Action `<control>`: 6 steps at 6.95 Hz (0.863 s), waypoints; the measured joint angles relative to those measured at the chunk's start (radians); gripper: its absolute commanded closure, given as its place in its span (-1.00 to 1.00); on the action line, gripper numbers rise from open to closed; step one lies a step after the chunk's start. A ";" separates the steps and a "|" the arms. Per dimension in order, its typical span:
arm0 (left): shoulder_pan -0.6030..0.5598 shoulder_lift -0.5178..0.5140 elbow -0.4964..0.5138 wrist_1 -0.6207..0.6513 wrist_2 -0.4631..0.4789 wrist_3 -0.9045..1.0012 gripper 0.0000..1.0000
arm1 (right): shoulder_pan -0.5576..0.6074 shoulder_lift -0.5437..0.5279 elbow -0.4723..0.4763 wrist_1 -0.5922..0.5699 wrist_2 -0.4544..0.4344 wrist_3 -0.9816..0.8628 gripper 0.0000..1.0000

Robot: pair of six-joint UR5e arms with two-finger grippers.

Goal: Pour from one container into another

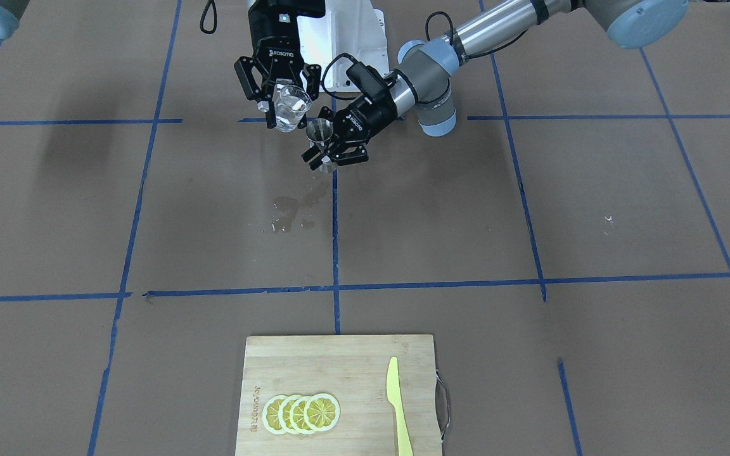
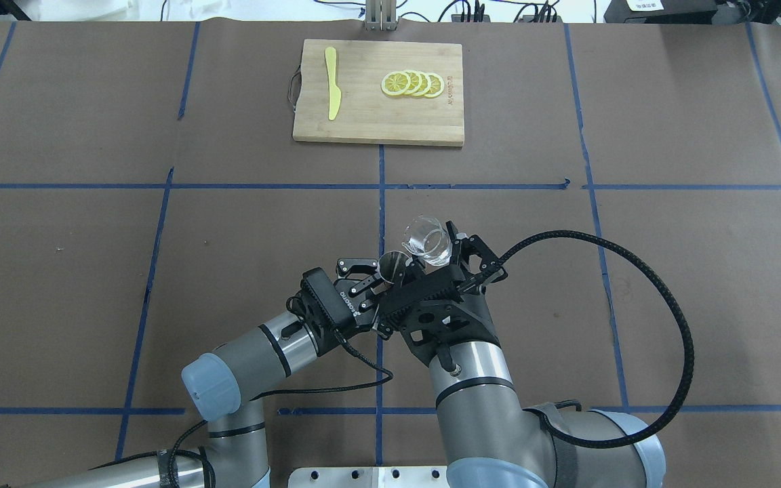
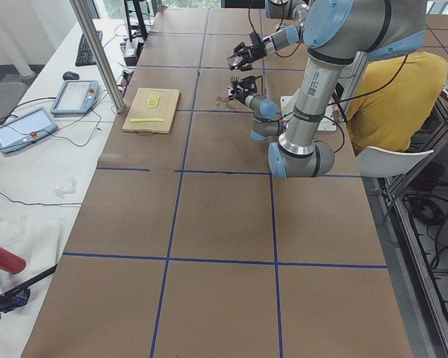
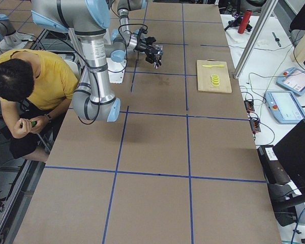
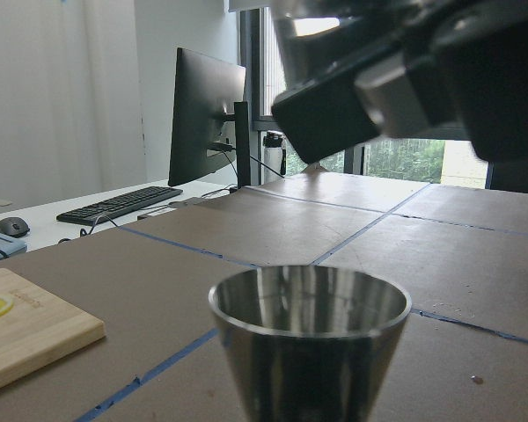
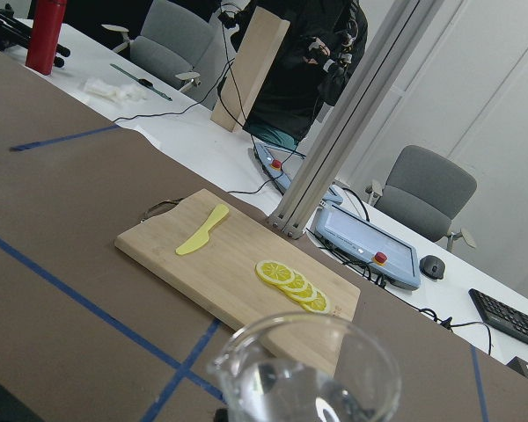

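This is a robotics lab. A paper-covered table [image 2: 668,305] is gridded in blue tape [image 2: 262,186]. Teach pendants [image 3: 75,97] lie on the side bench [image 3: 30,171] (a monitor [image 5: 207,114] too).

Inventory count:
- Robot arms: two, left arm [image 2: 255,352] and right arm [image 2: 478,386].
- Grippers: two, left gripper [image 1: 327,152] and right gripper [image 1: 289,104].
- Glass cup [image 2: 426,240]: one.
- Steel jigger [image 2: 391,266]: one.
- Cutting board [image 1: 352,373]: one.
- Lemon slices [image 1: 301,413]: four, overlapping.
- Yellow knife [image 1: 397,405]: one.
- Wet patch [image 1: 292,212]: one.
- Touchscreen pendants [image 3: 75,97]: two.
- Person in yellow shirt [image 4: 46,81]: one.
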 measured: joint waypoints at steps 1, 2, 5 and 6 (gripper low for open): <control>0.000 -0.001 0.000 0.000 0.000 0.000 1.00 | 0.000 0.000 0.000 -0.005 0.000 -0.021 1.00; 0.000 -0.001 0.000 0.000 0.000 0.000 1.00 | -0.001 -0.001 -0.002 -0.007 -0.001 -0.036 1.00; 0.000 -0.001 0.000 0.000 0.001 0.000 1.00 | -0.002 0.000 -0.001 -0.007 -0.003 -0.080 1.00; 0.000 -0.001 0.001 0.000 0.001 0.000 1.00 | -0.004 0.002 0.000 -0.007 -0.004 -0.093 1.00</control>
